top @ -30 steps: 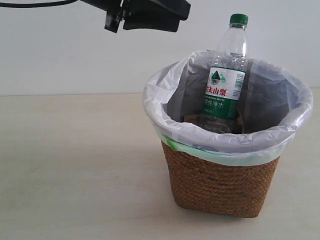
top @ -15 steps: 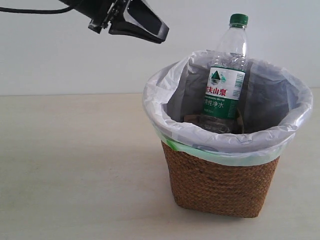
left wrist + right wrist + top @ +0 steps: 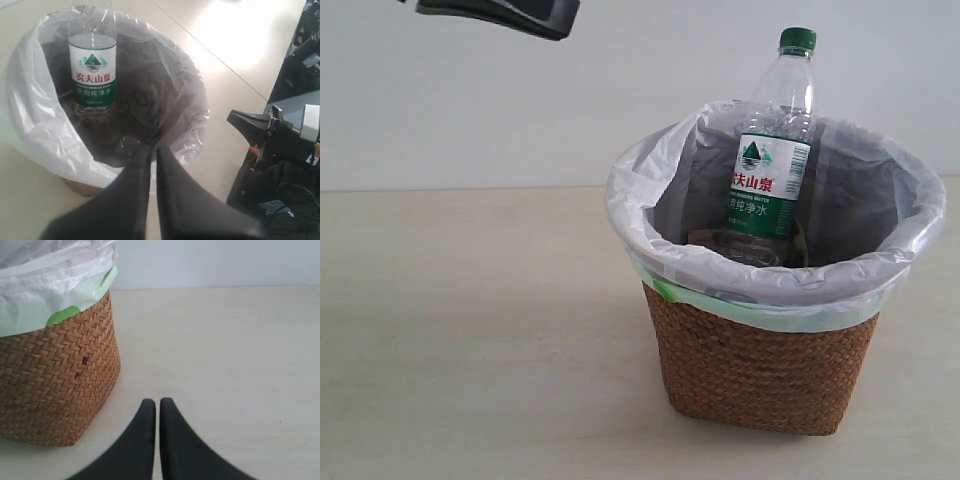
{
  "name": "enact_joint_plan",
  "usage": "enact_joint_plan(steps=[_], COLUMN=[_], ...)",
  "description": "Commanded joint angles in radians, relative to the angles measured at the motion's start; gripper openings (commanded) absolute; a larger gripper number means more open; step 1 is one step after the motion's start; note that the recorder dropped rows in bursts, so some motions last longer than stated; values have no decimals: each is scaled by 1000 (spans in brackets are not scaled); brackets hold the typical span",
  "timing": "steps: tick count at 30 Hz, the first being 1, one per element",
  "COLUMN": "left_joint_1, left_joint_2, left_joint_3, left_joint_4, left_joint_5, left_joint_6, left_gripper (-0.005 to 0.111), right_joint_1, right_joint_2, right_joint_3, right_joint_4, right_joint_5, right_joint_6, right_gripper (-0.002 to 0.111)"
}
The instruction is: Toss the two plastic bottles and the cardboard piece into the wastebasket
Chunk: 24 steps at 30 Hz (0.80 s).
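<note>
Wastebasket (image 3: 760, 370) holds green-capped bottle (image 3: 772, 185) upright; my left gripper (image 3: 154, 148) and right gripper (image 3: 157, 402) sit closed, empty (I judge: disposal done, arms need parking).

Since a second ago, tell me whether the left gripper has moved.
Yes. In the exterior view the left gripper has drawn left and upward, away from the wastebasket, which stayed put.
</note>
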Motion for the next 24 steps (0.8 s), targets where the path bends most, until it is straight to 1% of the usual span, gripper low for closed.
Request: enact_joint_plan(steps=[1,5,6,10,14,15,18,24], left_joint_1=[1,1,1,1,1,1,1,1], left_joint_2=[-142,-287,-352,-487,-712,-737,-866,-984], left_joint_3=[109,196,232,304,468,490,606,744], left_joint_4=[20,33,33,40,54,54,54,54], left_joint_5=[-73,-136,-167,-220,-312,-333,-403,-420], left_joint_6=[-4,-4,-4,-4,-4,-4,-4,-4], left_gripper=[4,4,4,4,4,4,4,4], right_joint_1=[-6,-6,-6,-6,-6,-6,-6,-6], right_joint_2=[-5,-5,-5,-5,-5,-5,-5,-5], right_joint_3=[0,0,0,0,0,0,0,0], right_joint_4=[0,0,0,0,0,0,0,0], right_joint_5=[-5,-5,-5,-5,-5,-5,-5,-5], right_joint_6=[-4,-4,-4,-4,-4,-4,-4,-4], right_gripper=[0,0,0,0,0,0,0,0])
